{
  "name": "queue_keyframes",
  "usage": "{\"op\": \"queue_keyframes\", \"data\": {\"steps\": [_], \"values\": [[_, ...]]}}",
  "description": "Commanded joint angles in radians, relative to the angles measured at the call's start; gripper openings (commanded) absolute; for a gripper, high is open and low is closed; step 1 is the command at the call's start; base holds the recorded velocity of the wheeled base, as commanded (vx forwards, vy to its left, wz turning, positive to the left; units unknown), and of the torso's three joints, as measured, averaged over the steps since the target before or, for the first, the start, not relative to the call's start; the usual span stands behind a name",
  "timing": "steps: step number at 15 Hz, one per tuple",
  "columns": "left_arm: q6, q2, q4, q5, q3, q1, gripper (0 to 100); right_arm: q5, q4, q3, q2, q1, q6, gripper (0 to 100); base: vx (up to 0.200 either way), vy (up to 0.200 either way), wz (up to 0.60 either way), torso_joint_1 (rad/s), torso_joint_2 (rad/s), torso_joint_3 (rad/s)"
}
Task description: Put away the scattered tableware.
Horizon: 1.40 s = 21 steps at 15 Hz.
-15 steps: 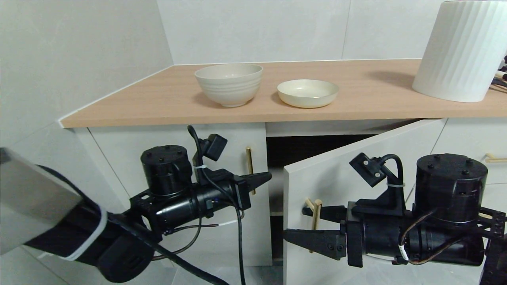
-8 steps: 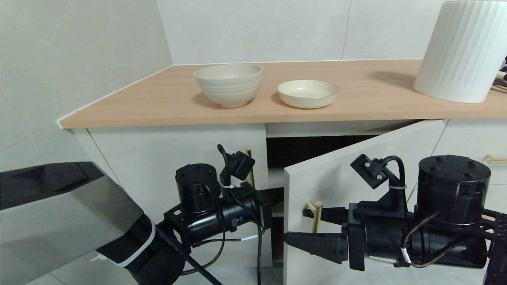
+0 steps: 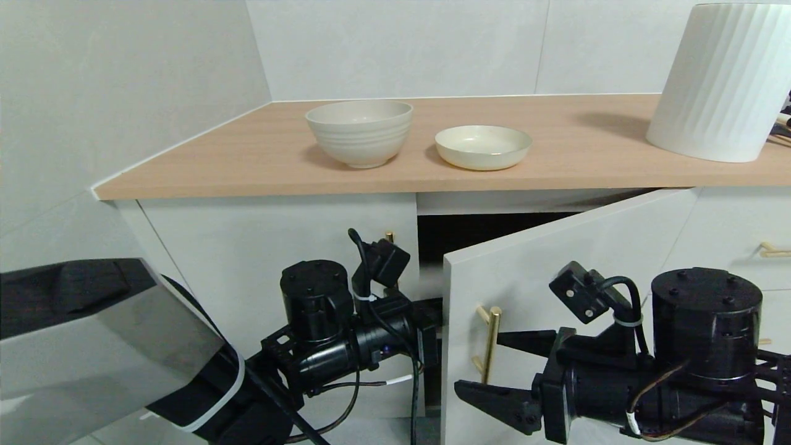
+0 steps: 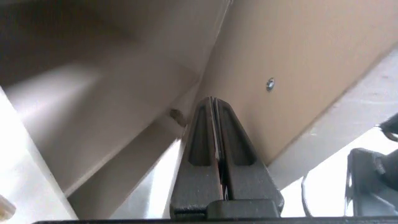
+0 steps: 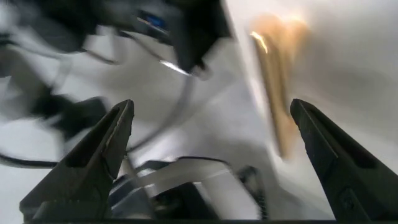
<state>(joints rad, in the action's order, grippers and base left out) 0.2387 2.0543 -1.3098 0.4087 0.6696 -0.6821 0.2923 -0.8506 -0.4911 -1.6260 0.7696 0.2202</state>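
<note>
Left gripper (image 4: 212, 102) has swung right and lower, tip now tucked into gap behind free edge of cabinet door (image 3: 556, 259). Fingers pressed together into slim wedge, likely to lever door wider from inside. Right gripper (image 3: 479, 361) has sunk slightly; fingers spread, brass handle (image 3: 490, 343) between them, not clamped, so pull on ajar door seems finished. Bowl (image 3: 359, 131) and shallow dish (image 3: 483, 146) side by side, apart, toward desk (image 3: 247, 167) front edge, left half, above opening, awaiting cupboard access.
</note>
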Motion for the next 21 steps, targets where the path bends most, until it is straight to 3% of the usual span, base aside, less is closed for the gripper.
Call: {"op": "queue_keyframes", "data": {"steps": [1,3,6,7,13,18,21], "values": [[0.001,-0.006,0.000,0.001,0.004,-0.008,0,-0.036,-0.002,0.003,0.014,-0.001,-0.004,100,0.000,0.000,0.00,0.000,0.00,0.000],[0.002,-0.009,0.003,0.001,0.005,-0.008,0,-0.039,0.091,-0.003,0.106,-0.015,-0.004,100,0.000,0.000,0.00,0.000,0.00,0.000],[0.008,-0.034,0.029,-0.001,0.021,-0.008,0,-0.036,0.484,-0.061,0.350,-0.015,-0.002,100,0.000,0.000,0.00,0.000,0.00,0.000],[0.010,-0.043,0.044,-0.004,0.022,-0.008,0,-0.032,0.538,-0.052,0.406,-0.013,-0.002,100,0.000,0.000,0.00,0.000,0.00,0.000],[0.010,-0.055,0.055,-0.027,0.024,-0.025,0,-0.032,0.568,0.054,0.497,-0.001,0.002,100,0.000,0.000,0.00,0.000,0.00,0.000],[0.010,-0.091,0.142,-0.030,0.039,-0.025,0,-0.032,0.568,0.080,0.492,0.010,0.004,100,0.000,0.000,0.00,0.000,0.00,0.000],[0.010,-0.098,0.185,-0.030,0.064,-0.025,0,-0.032,0.570,0.081,0.495,0.010,0.004,100,-0.200,0.000,0.00,0.007,0.00,0.001]]}}
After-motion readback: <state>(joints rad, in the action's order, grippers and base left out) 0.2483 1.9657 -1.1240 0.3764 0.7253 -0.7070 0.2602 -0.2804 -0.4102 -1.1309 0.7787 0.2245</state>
